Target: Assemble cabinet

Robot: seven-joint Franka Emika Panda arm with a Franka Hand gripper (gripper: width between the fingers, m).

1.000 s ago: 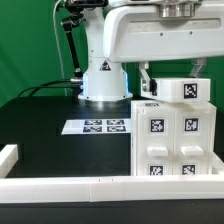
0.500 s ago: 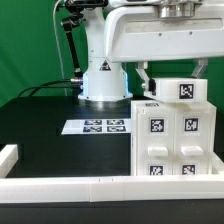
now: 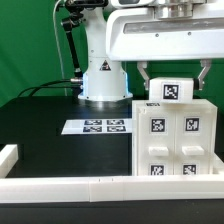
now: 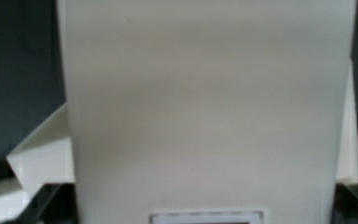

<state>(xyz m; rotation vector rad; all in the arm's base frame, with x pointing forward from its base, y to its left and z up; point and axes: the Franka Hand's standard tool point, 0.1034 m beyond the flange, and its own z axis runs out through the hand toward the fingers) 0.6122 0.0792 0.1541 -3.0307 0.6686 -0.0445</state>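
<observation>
Gripper (image 3: 174,80) hangs over the cabinet (image 3: 170,140) on the exterior view's right, its two grey fingers (image 3: 143,80) pointing down and set wide apart. Between them sits a small white block (image 3: 173,91) with one black-and-white tag on the face toward the camera. The block rests on the cabinet's top, with its tag turned a little askew. Each finger stands just beside one side of the block, and together they grip it. The cabinet is a tall white box standing upright on the black table (image 3: 50,140), with four square tags on its front, two above and two below. Its foot is just behind a long low white rail (image 3: 90,186) that runs along the near edge of the table. On the exterior view's left of the cabinet, with no gap seen between them, the marker board (image 3: 95,126) lies flat on the table. Behind the marker board stands the white arm base (image 3: 103,80), with black cables running off to the exterior view's left. In the wrist view, a plain white face (image 4: 202,100) fills nearly everything, with dark strips along two sides. That face belongs to the small block between the fingers.
</observation>
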